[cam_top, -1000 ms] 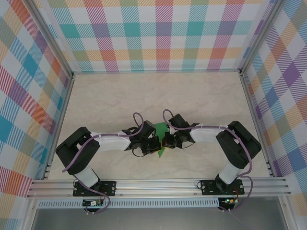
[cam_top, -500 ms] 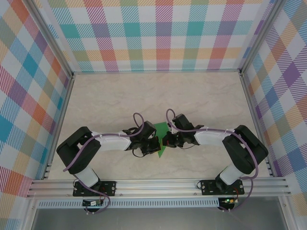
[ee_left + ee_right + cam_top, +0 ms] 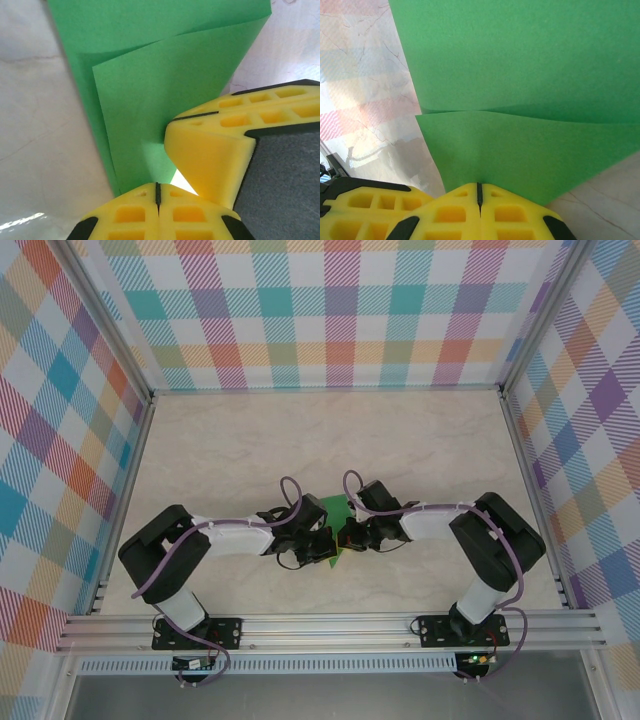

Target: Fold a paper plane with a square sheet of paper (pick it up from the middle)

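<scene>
The green paper [image 3: 335,508] lies partly folded on the table between my two grippers, and its near tip [image 3: 337,560] pokes out below them. In the left wrist view the paper [image 3: 165,75] shows two overlapping layers that bow slightly. My left gripper [image 3: 157,192] is shut, with its tips at the lower layer's edge. The right gripper's yellow fingers [image 3: 215,155] touch the paper right beside it. In the right wrist view a green flap [image 3: 520,150] runs down to the shut right gripper [image 3: 479,192]. I cannot tell whether either gripper pinches a layer.
Marbled tabletop [image 3: 250,450] stretches to the far side and both sides of the paper. Checked walls [image 3: 340,310] close in the back and sides, and an aluminium rail [image 3: 330,625] runs along the near edge by the arm bases.
The right arm swung slightly outward, then came back. Both grippers stayed shut and close together over the paper, the left one edging slightly right.
</scene>
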Motion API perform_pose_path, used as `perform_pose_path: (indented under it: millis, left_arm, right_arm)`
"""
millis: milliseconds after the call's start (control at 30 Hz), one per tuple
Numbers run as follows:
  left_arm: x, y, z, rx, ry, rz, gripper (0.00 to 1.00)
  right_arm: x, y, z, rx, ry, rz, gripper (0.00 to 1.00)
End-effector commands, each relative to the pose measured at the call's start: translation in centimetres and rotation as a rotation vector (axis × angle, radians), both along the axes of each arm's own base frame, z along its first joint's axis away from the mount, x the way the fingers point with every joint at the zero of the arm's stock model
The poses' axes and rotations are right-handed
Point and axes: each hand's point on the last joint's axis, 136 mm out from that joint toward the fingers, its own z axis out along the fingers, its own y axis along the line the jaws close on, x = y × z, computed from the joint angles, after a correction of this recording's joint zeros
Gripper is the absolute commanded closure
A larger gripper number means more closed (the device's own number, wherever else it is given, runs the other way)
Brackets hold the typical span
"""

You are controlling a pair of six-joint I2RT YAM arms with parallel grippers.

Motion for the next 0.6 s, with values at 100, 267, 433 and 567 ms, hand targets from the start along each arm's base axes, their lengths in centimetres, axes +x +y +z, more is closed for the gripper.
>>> perform_pose_path:
  millis: [100, 267, 433, 567]
  left_arm:
    - [-1.4, 0.0, -1.0, 0.014, 0.014, -0.047, 1.00]
    - [-1.8, 0.6, -1.8, 0.046, 0.035, -0.046, 1.00]
    - [-2.2, 1.2, -2.5, 0.075, 0.051, -0.046, 1.00]
    - [-2.3, 1.6, -2.8, 0.101, 0.054, -0.046, 1.00]
  right_arm:
    - [0.0, -0.3, -0.3, -0.001, -0.010, 0.012, 1.00]
    - [0.4, -0.2, 0.9, 0.029, -0.039, 0.010, 1.00]
    - [0.0, -0.5, 1.4, 0.033, -0.051, 0.030, 1.00]
    - [-0.5, -0.5, 0.6, 0.031, -0.025, 0.038, 1.00]
